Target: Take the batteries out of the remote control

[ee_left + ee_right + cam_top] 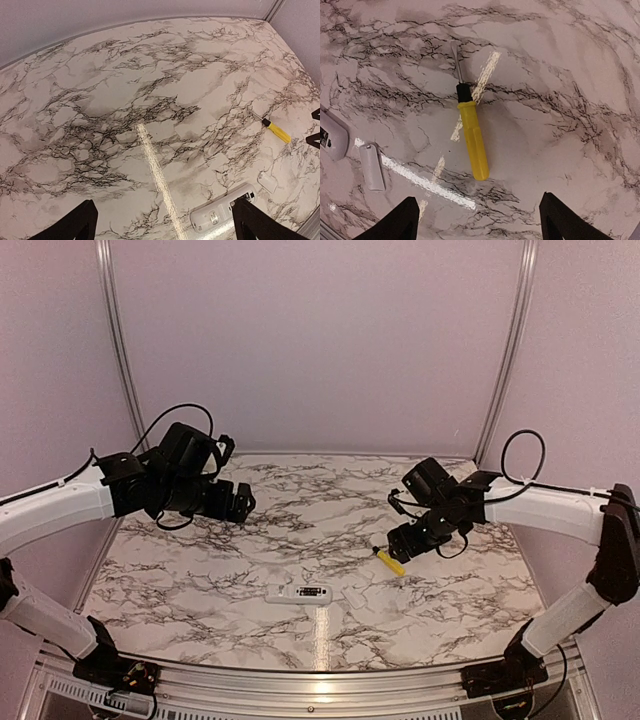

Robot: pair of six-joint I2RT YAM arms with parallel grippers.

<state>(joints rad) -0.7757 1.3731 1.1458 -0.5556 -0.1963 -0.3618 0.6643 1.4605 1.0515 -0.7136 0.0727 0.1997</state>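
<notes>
With its cover (371, 166) off and lying just right of it, the remote control (298, 593) sits centre-near on the tabletop (300, 490), no batteries yet loose in view, while the left gripper (162, 225) and the right gripper (477, 220) hover with fingers apart, empty.

My white-shelled, black-jointed left arm (70, 505) reaches in from the left edge of the marble-patterned desk (330, 490). My black two-finger left gripper (243, 502) hangs above the far left part, tilted down toward the middle, jaws spread wide. My matching right arm (560, 510) bends in from the right edge. My right gripper (398, 542) sits low over the right half, pointing down, jaws wide apart.
</notes>
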